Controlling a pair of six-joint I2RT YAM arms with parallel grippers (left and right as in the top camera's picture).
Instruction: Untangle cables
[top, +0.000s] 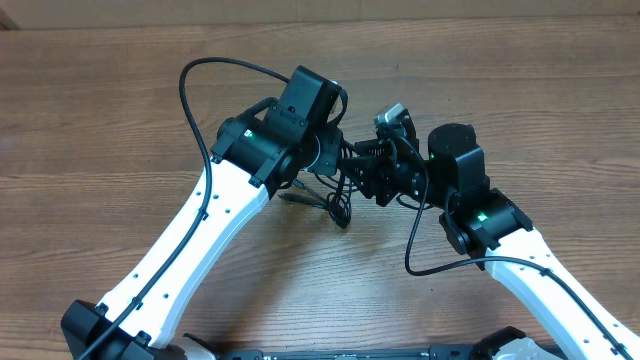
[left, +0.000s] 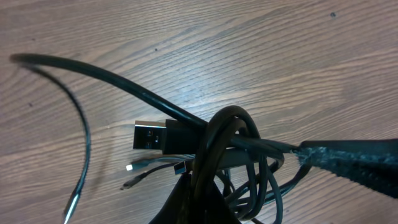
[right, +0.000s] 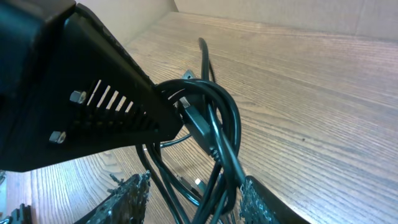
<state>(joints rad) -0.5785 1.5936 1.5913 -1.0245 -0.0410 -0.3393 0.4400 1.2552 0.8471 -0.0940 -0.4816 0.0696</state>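
Left gripper (top: 342, 160) was clamped shut on the tangled bundle of thin black cables (left: 224, 155), reaching in from the bundle's 9 o'clock over the brown wood-grain table (top: 500, 90). Right gripper (right: 196, 196), at the bundle's 3 o'clock, had its rough black fingers (right: 127, 196) parted with cable loops between them (whether either pad touched was unclear). A black silver-tipped USB plug (left: 149, 135) jutted from the knot toward 9 o'clock in the left wrist view.
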